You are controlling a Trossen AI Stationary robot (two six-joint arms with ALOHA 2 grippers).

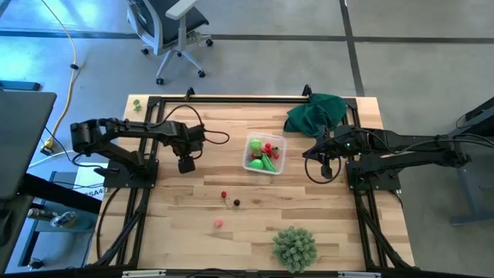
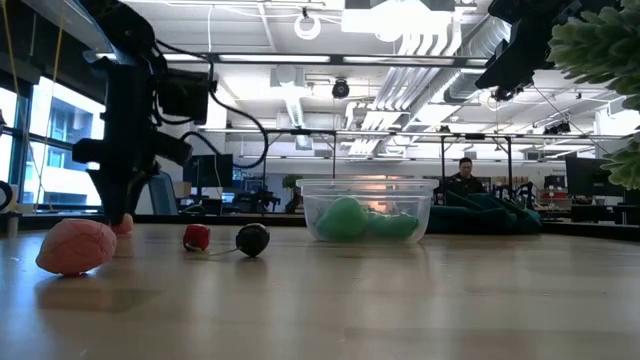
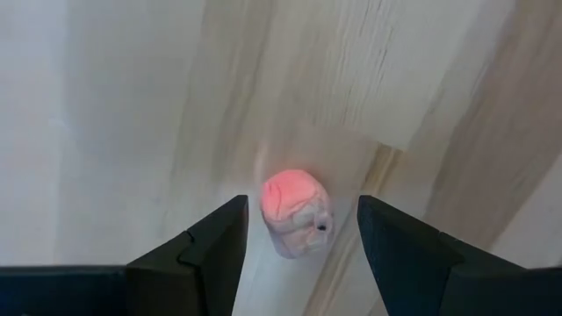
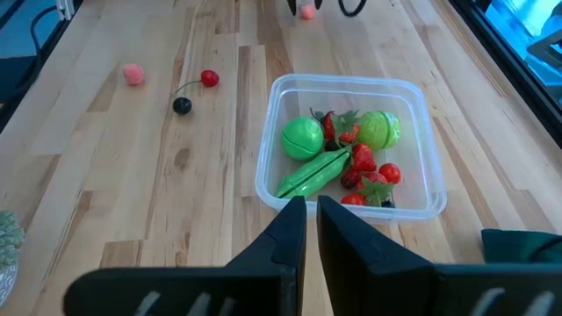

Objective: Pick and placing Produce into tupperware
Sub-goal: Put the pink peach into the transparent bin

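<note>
From above, you have the tupperware (image 1: 265,155) sitting mid-table, already holding several green and red pieces, while three loose pieces of produce lie nearer you on the bare wood: a red berry (image 1: 224,194), a dark berry (image 1: 237,203) just to its right, and a pink piece (image 1: 219,223) nearer still. Your left gripper (image 1: 186,164) hangs to the left of the container, and your right gripper (image 1: 327,166) waits to the right of it, near the dark green cloth (image 1: 316,113); the spiky ball (image 1: 294,246) sits at the near edge. At table height, the container shows its green contents through the clear wall, and the red and dark berries lie side by side to its left, with the pink piece closest to the camera. Your left wrist camera shows the jaws standing apart on either side of a small pink-and-white piece (image 3: 295,213) on the wood, not yet closed on it. Your right wrist camera shows its fingers (image 4: 283,235) pressed nearly together, empty, aimed at the filled container. By my reckoning you are well past halfway: four small pieces remain outside, this one included.
</note>
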